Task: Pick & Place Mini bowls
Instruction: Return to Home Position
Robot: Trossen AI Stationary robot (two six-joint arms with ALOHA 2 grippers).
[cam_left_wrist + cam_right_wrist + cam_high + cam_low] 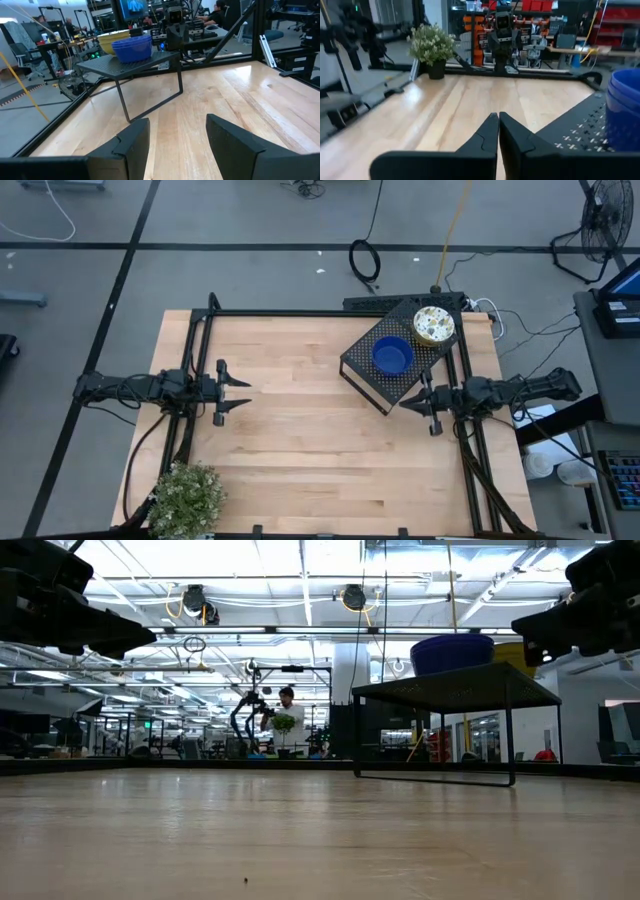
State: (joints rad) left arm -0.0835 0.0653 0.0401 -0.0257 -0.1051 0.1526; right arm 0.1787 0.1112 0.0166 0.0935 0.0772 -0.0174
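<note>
A blue stack of mini bowls [392, 356] and a cream speckled stack [434, 325] stand on the black perforated stand [380, 385] at the table's far right. The blue stack also shows in the low view [452, 652], the left wrist view [132, 48] and the right wrist view [624, 110]. My right gripper [404, 404] is shut and empty, level, just in front of the stand's near corner; its fingers meet in its wrist view [498, 131]. My left gripper [247, 394] waits open at the table's left, pointing level toward the right [177, 137].
A potted green plant [185, 498] stands at the table's near left corner. A black metal frame [300, 313] runs along the table's far and side edges. Bare wood [310, 440] lies between the two grippers.
</note>
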